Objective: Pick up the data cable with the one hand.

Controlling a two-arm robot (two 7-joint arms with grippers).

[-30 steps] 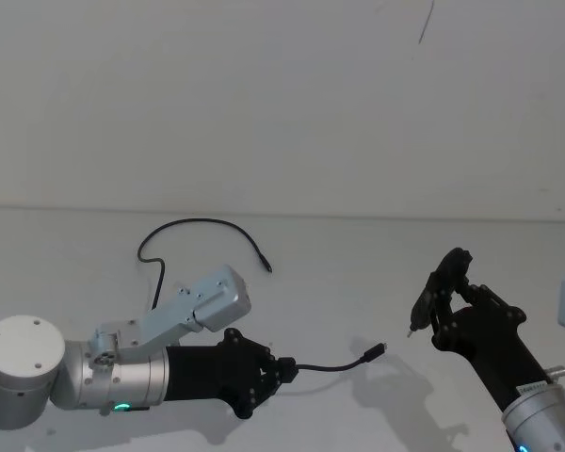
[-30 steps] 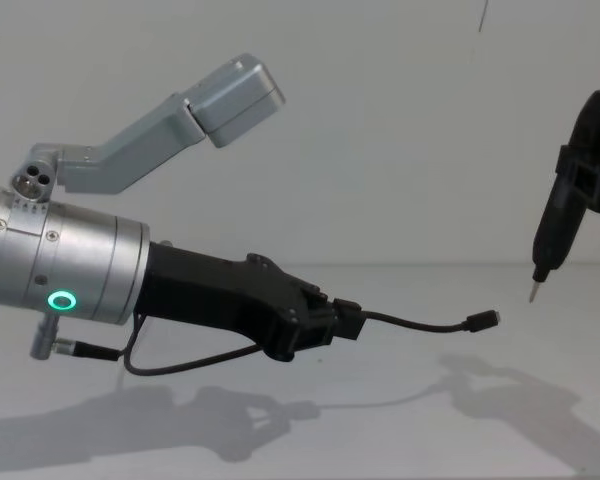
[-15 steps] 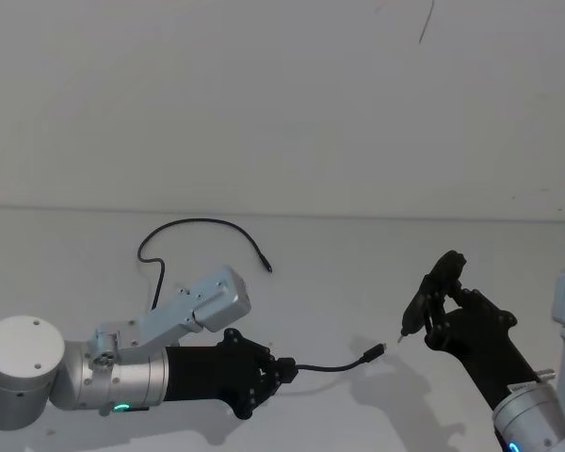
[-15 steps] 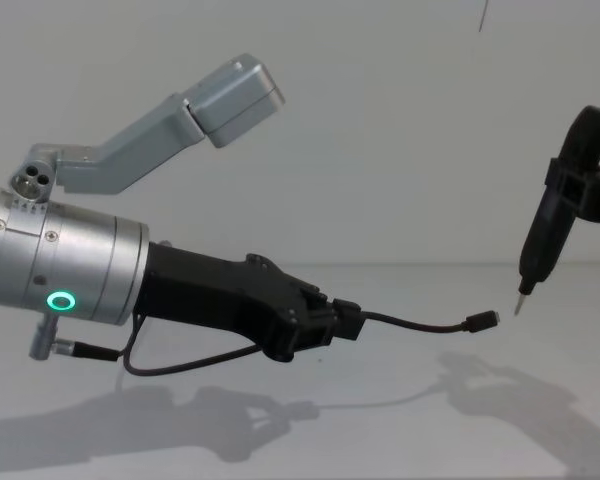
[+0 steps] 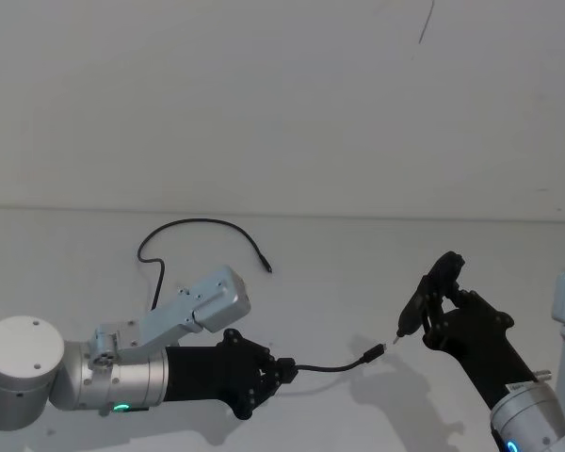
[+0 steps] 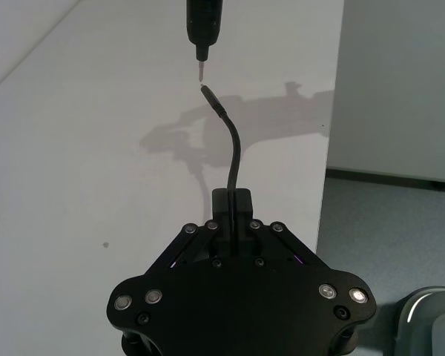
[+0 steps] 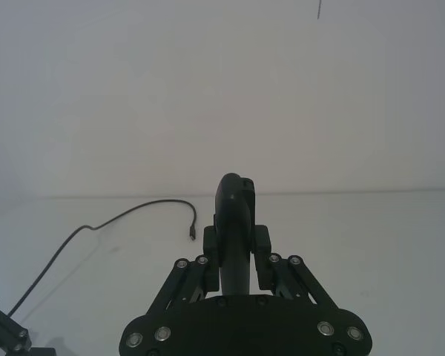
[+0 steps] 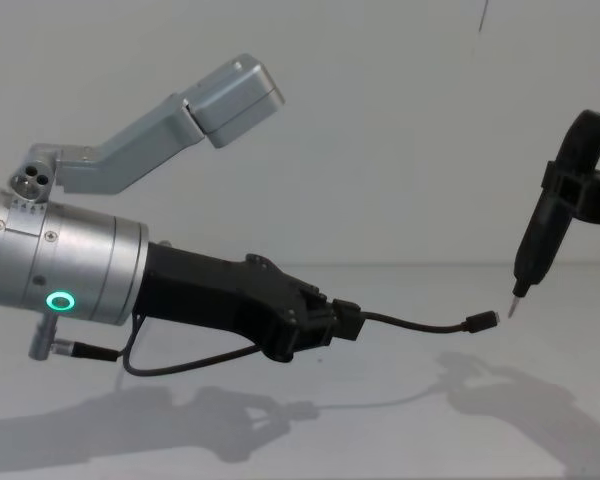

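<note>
A: Since the data cable (image 5: 200,226) is what matters, where is it lying?

B: On the white table (image 5: 339,254), towards the far left, curled in an open arc. One small plug end rests near the middle of the table, and the other run disappears behind the left arm. The left gripper is holding it near its other end.

A: So what is the left gripper (image 8: 325,325) clamped on?

B: The same data cable, near the small connector at its other end. The jaws are closed tight on the plain cable, a little back from the connector, so the tip sticks out forward, above the table and drooping a little.

A: And the right gripper (image 7: 236,256)?

B: Closed around a slim black tool (image 8: 543,235) with a pin tip. It's held off the table on the right, with the pin just beside the cable's connector. They aren't touching yet.

A: How do you think the cable will handle?

B: I'd say light and very limp. It will sag and trail from wherever it's pinched, and being thin, it could slip between the pads. Its plugs look small and probably delicate. I'd take it on the plain run of the arc, a little back from the free plug, with the jaws across the cable. But the left gripper already holds it, so neither has to let go.
</note>
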